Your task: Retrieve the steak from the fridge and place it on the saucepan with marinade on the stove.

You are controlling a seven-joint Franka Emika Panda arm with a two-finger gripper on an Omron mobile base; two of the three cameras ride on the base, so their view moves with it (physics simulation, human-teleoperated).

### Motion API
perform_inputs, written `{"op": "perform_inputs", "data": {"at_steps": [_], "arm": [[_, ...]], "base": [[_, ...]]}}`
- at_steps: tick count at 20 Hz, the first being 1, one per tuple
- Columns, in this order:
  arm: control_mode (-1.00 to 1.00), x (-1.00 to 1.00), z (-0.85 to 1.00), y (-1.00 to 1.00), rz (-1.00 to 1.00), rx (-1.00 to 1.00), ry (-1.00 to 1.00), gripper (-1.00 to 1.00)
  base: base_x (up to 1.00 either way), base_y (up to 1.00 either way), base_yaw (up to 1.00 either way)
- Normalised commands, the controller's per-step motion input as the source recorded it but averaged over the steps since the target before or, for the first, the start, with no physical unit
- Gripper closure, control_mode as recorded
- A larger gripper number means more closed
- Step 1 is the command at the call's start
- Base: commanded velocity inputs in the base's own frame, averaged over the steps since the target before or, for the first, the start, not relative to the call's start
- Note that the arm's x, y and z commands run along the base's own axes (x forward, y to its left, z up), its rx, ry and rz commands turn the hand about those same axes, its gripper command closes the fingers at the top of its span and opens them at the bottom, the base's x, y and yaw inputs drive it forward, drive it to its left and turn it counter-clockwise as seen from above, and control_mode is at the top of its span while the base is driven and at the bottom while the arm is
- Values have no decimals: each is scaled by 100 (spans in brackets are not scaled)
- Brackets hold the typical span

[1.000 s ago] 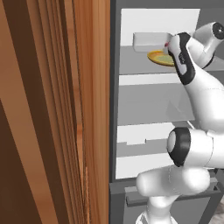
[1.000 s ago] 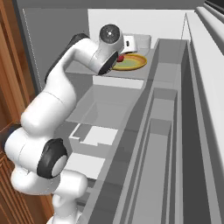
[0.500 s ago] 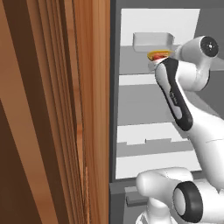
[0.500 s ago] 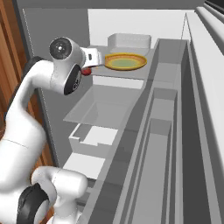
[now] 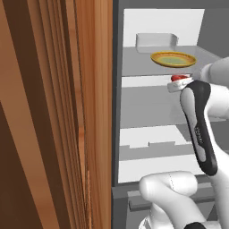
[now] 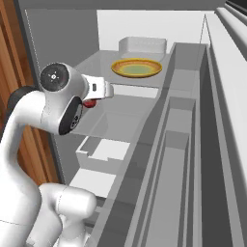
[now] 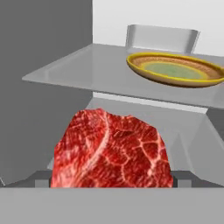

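Steak (image 7: 111, 151): fills the end effector's 6 o'clock, seemingly pinched wide.
Risk: slipping free, or clipping the shelf (image 7: 87, 72) at 12 o'clock.

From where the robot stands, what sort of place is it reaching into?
Most likely an open fridge in a kitchen: white walls with glass shelves, a marbled red raw steak close to the camera, and a round yellow plate on the shelf above.

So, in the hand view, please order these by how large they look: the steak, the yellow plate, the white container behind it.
1. The steak, though it sits very near the camera, which enlarges it.
2. The yellow plate.
3. The white container, partly hidden behind the plate.
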Motion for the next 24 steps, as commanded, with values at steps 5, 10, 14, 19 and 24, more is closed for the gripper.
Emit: {"op": "perform_inputs", "data": {"at_steps": [5,10,14,19,24], "arm": [[-100,-38,-10,-2,0,-1,8,100],[-100,-44,-12,2,0,0,0,100],[100,-25,-13,4,0,0,0,100],[100,0,0,0,0,0,0,100],[100,0,0,0,0,0,0,100]], "base": [[0,0,0],[0,0,0],[-75,2,-3],[-100,0,-13],[-100,2,-42]]}}
